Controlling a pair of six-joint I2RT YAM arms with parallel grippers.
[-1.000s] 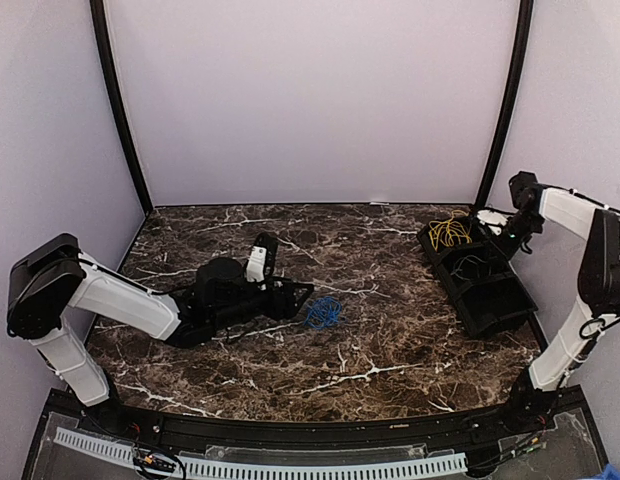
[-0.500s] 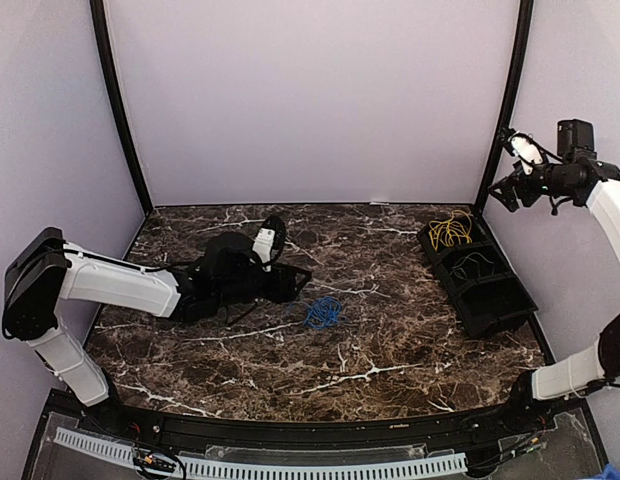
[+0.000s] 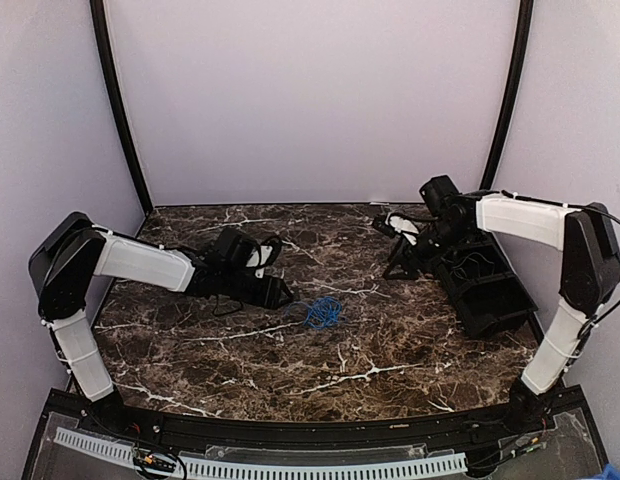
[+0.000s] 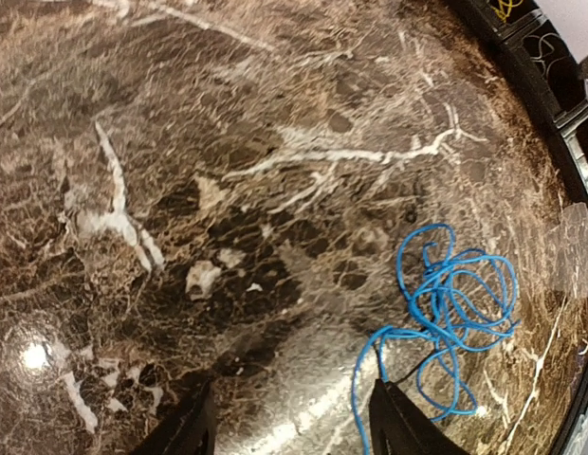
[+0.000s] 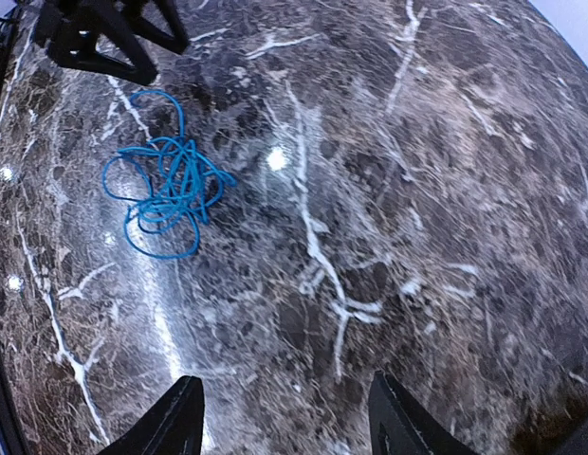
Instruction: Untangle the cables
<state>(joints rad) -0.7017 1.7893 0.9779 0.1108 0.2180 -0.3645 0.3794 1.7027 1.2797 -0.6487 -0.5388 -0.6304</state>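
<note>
Where marbled table shines, cable tangles.

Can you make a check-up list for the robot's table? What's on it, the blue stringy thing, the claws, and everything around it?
Surface: dark marble-patterned table, shiny with lamp glints.
Job's things: blue cable bundle lies in loose loops mid-table between the arms; no gripper holds it.
Clutter: black divided tray at the right edge, thin wires inside.
Grippers: left gripper open, low beside the bundle; right gripper open, nothing between its fingers, facing the bundle.
Cables: black arm wiring loops at the left wrist.
Surroundings: pale purple walls, black corner posts.
</note>
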